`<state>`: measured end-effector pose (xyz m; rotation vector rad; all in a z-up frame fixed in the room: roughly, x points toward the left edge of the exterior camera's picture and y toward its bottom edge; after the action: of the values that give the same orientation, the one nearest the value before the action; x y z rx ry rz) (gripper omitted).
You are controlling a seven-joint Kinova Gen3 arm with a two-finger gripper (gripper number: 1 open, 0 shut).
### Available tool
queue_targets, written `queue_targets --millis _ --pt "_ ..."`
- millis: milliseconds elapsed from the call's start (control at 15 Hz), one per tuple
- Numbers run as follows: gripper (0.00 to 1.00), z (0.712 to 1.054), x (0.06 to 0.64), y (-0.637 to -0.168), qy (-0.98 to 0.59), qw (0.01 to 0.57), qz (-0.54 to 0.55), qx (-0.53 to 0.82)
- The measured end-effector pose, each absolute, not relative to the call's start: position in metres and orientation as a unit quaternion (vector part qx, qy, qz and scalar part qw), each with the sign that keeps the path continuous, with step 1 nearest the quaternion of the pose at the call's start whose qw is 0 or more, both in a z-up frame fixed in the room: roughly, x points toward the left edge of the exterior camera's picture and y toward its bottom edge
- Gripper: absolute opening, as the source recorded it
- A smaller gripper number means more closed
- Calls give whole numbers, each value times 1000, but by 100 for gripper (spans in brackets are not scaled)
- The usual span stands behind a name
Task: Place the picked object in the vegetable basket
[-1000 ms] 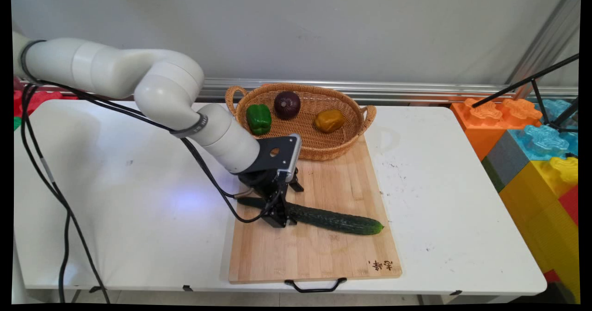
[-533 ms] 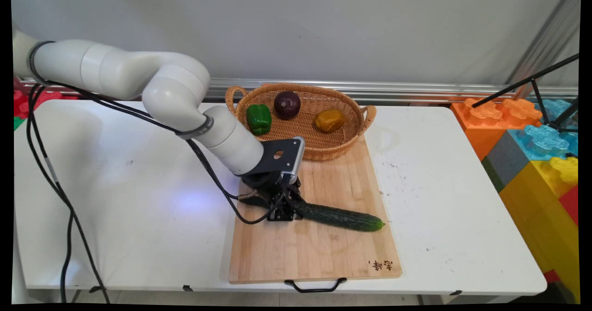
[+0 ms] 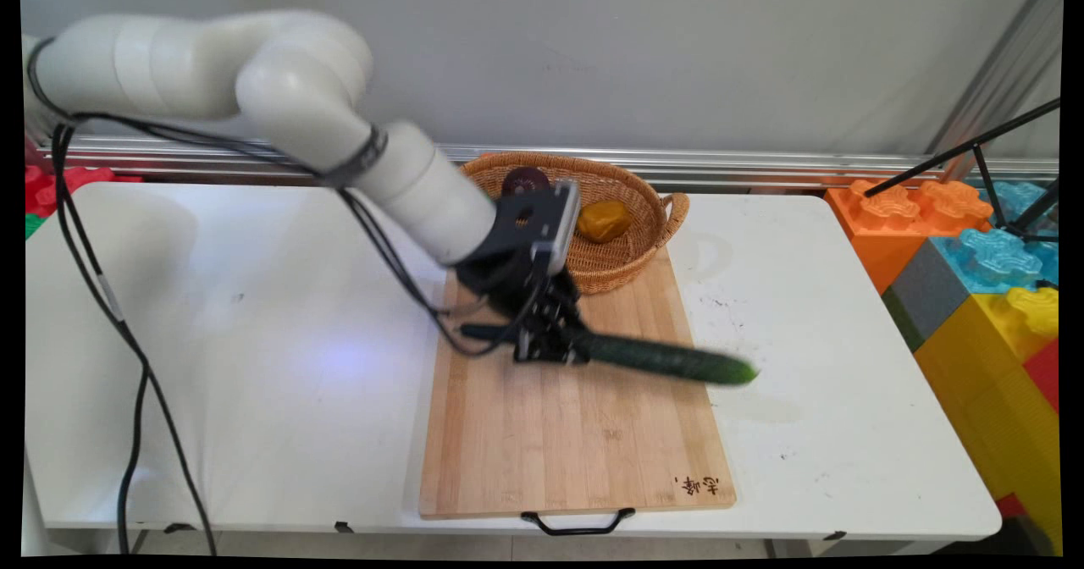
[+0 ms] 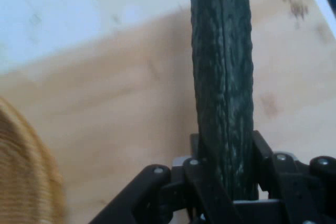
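Note:
My gripper [image 3: 550,350] is shut on the dark green cucumber [image 3: 669,359] near its left end and holds it in the air above the wooden cutting board [image 3: 576,433]. The cucumber sticks out to the right, its tip past the board's right edge. In the hand view the cucumber [image 4: 223,77] runs straight up from between my fingers [image 4: 262,150], with the board [image 4: 121,119] below it. The wicker basket [image 3: 627,264] lies just behind my hand, with a yellow pepper [image 3: 603,220] and a dark purple onion [image 3: 525,181] in it.
Big coloured toy blocks [image 3: 982,273] stand off the table's right end, with a black tripod leg [image 3: 957,154] over them. The board has a black handle [image 3: 576,522] at the table's front edge. Black cables [image 3: 110,306] hang from the arm at the left. The basket's rim [image 4: 26,182] shows at the hand view's lower left.
The gripper has lifted the cucumber off the board and carried it up and to the right. The arm now hides the green pepper in the basket.

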<state>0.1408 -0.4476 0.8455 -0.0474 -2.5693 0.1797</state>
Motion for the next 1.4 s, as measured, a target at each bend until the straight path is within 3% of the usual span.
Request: queue_targets --millis 333,533,933,1400 --pt "0 897 142 -494 -944 310 116 -9" --pt "0 904 150 -527 -938 318 139 8" --pt "0 865 173 -587 -934 322 141 62" --pt "0 804 195 -619 -938 314 101 108"
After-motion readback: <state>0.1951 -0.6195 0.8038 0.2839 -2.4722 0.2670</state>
